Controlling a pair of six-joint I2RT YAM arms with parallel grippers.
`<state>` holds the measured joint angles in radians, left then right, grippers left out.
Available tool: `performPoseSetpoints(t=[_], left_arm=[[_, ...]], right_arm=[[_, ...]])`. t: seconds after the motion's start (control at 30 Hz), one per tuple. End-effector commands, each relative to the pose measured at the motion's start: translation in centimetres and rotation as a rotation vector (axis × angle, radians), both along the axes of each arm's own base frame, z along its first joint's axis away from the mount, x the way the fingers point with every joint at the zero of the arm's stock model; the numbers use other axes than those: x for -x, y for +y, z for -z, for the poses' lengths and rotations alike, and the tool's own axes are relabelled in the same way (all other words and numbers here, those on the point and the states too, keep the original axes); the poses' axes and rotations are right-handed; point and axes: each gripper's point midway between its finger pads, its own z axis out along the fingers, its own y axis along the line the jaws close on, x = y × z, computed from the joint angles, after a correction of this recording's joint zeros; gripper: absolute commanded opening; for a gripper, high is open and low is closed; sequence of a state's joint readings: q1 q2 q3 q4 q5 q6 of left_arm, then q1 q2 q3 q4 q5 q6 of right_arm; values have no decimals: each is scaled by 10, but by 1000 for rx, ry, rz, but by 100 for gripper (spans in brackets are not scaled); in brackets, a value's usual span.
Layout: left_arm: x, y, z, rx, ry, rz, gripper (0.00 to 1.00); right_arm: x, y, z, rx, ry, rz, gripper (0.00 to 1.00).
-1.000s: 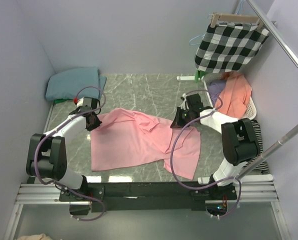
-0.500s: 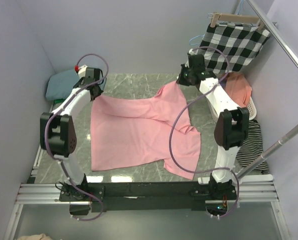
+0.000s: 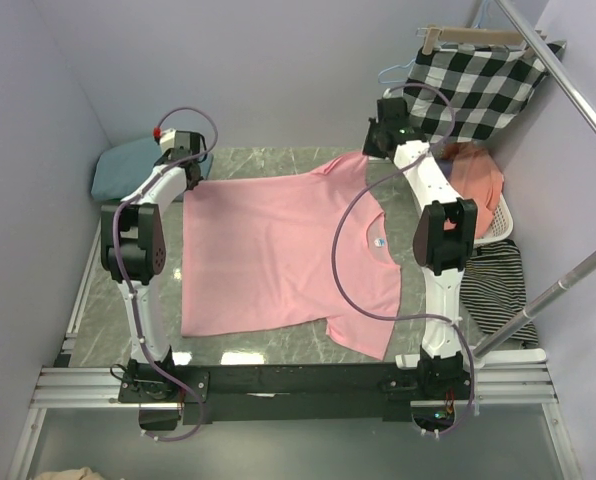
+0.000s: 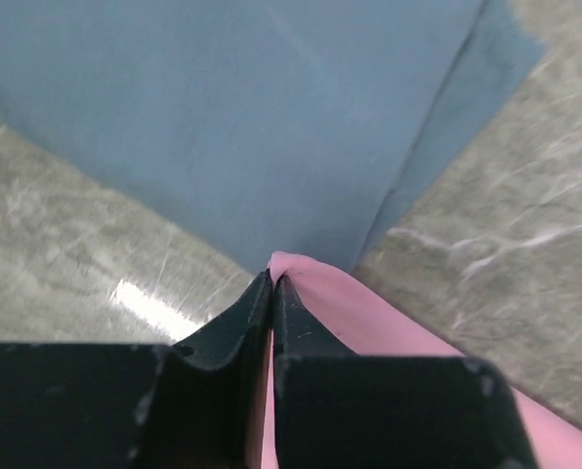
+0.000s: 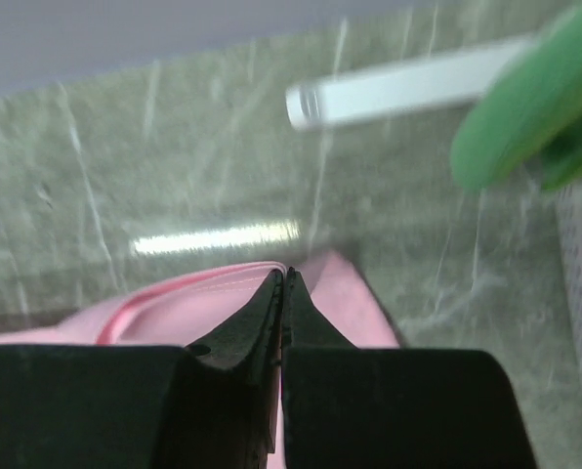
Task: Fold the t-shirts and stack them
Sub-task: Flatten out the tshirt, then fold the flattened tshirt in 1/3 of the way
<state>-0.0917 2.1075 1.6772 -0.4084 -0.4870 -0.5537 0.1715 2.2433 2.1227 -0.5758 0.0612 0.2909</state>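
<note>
Black-and-white checked cloth (image 3: 466,92) hangs off a wooden hanger (image 3: 468,38) top right, orange garment (image 3: 475,190) drapes over the white plastic basket (image 3: 507,214), striped black-and-white garment (image 3: 490,290) just below it.

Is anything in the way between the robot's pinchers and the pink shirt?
No, nothing visible is in the way. The left gripper and the right gripper are each shut on the far edge of the pink t-shirt, which lies spread out on the table.
</note>
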Motion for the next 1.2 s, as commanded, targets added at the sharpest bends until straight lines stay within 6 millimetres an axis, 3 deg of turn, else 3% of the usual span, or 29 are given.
performPoseSetpoints(t=[0.0,0.07,0.1,0.17,0.2,0.27,0.3,0.37,0.43,0.47,0.5,0.57,0.6,0.67,0.7,0.97,1.1,1.13,1.17], left_arm=[[-36,-2,-36,7,-136,42,9],[-37,-4,-34,19,-129,51,9],[-36,-5,-31,26,-123,53,9],[-31,-11,-24,56,-116,70,9],[-25,-13,-14,68,-93,76,9],[-18,-17,-11,98,-86,68,9],[-8,-19,0,109,-57,72,9],[0,-21,0,122,-57,62,8],[12,-20,9,117,-33,56,8],[15,-19,5,117,-38,52,8],[22,-19,9,116,-24,49,8],[26,-20,3,126,-36,48,8],[31,-21,7,128,-25,50,8],[35,-21,2,124,-36,47,8],[37,-21,3,123,-32,45,8],[50,-19,-18,123,-67,31,8],[62,-21,-16,129,-47,36,8],[64,-20,-16,133,-52,30,8],[70,-21,-14,135,-45,33,9]], right_arm=[[-42,-4,-71,-15,-209,-12,0],[-43,4,-69,-38,-208,-49,0],[-39,9,-59,-53,-184,-75,0],[-34,17,-63,-80,-194,-111,0],[-28,18,-48,-78,-159,-113,0],[-17,21,-50,-85,-148,-129,0],[-9,22,-36,-85,-107,-134,0],[3,25,-38,-97,-92,-145,0],[20,27,-22,-99,-43,-146,0],[26,27,-33,-101,-63,-150,0],[36,26,-20,-95,-30,-146,0],[48,28,-28,-90,-36,-146,0],[57,27,-17,-84,-9,-143,0],[65,26,-23,-82,-20,-141,0],[71,24,-15,-80,-2,-134,0],[94,16,-18,-52,13,-113,0],[110,13,-7,-65,41,-91,0],[109,13,-15,-72,5,-80,0],[114,9,-7,-65,19,-68,0]])
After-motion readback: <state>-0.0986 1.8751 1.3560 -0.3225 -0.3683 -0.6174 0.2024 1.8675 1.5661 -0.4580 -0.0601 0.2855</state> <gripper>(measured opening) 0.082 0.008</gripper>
